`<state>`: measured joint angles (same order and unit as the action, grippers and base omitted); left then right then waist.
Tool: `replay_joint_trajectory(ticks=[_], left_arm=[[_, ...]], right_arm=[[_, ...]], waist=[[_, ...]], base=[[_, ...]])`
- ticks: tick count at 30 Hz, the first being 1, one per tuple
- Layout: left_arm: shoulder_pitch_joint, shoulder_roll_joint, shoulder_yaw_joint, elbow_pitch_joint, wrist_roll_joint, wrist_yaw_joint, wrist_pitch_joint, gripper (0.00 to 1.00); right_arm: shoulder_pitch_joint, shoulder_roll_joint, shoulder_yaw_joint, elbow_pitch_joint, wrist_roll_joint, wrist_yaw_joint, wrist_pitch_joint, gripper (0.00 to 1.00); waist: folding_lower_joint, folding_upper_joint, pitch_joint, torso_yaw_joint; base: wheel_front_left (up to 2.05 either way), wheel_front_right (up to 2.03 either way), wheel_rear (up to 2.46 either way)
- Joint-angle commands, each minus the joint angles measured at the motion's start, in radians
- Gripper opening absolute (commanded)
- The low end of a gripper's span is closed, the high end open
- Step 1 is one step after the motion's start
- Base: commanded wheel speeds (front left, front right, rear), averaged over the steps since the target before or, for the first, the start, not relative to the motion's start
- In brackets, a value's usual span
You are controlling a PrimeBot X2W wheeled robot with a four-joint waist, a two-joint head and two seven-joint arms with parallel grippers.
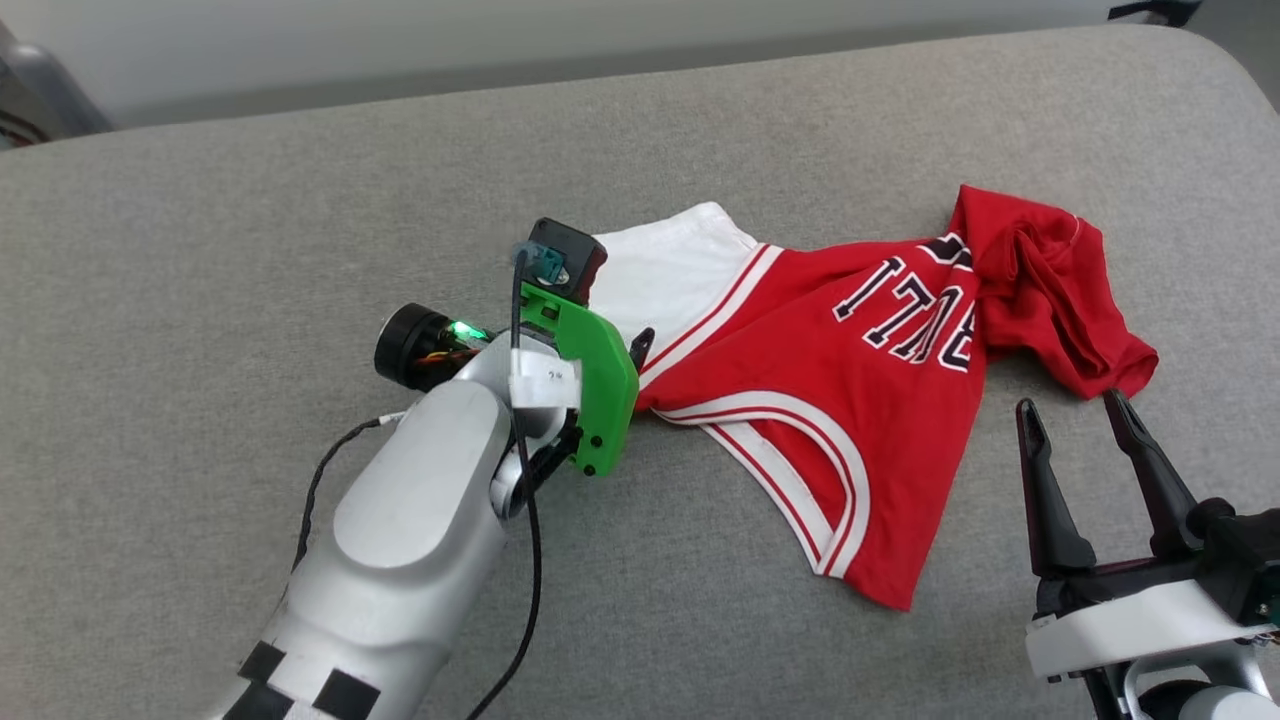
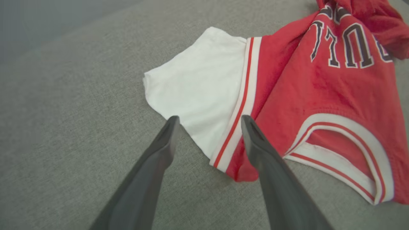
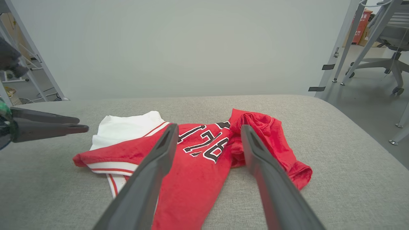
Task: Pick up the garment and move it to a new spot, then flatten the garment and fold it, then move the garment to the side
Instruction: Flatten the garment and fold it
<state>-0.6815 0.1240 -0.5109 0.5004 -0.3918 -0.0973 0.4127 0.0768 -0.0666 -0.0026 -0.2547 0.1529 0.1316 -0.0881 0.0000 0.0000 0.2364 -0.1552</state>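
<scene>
The garment [image 1: 860, 400] is a red jersey with a white sleeve [image 1: 670, 270], striped trim and black lettering. It lies crumpled on the grey cushioned surface [image 1: 300, 200], its right end bunched up. My left gripper [image 1: 640, 345] is at the garment's left edge. In the left wrist view it [image 2: 209, 119] stands open, its fingers straddling the white sleeve [image 2: 198, 92] and the trim. My right gripper [image 1: 1070, 402] stands open on the near side of the bunched end, apart from it. In the right wrist view the garment [image 3: 198, 169] lies beyond its open fingers [image 3: 209, 126], with the left gripper [image 3: 81, 124] at the left.
The grey surface ends in a rounded far edge and right corner [image 1: 1200, 70]. Beyond it are a pale wall, metal frame legs [image 3: 338, 54] and an office chair [image 3: 389, 48] on the floor at the right. Bare grey surface lies to the garment's left and front.
</scene>
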Motion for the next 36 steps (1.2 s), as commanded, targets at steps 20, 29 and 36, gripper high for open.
replay_joint_trajectory(ticks=[20, 29, 36], left_arm=[[-0.164, 0.002, -0.196, 0.318, -0.008, -0.033, 0.157, 0.00], [-0.162, 0.110, -0.122, 0.259, -0.011, 0.028, -0.075, 0.00], [-0.038, 0.215, -0.046, 0.129, -0.053, 0.103, -0.140, 0.00]], right_arm=[[-0.076, 0.011, 0.023, 0.103, 0.035, -0.001, -0.069, 1.00], [-0.051, 0.012, -0.016, 0.116, 0.041, -0.001, -0.042, 1.00], [-0.021, 0.012, -0.067, 0.115, 0.035, -0.001, -0.007, 1.00]], waist=[[0.0000, 0.0000, 0.108, -0.071], [0.0000, 0.0000, 0.029, -0.012], [0.0000, 0.0000, -0.038, 0.054]], base=[[0.00, 0.00, 0.00], [0.00, 0.00, 0.00], [0.00, 0.00, 0.00]])
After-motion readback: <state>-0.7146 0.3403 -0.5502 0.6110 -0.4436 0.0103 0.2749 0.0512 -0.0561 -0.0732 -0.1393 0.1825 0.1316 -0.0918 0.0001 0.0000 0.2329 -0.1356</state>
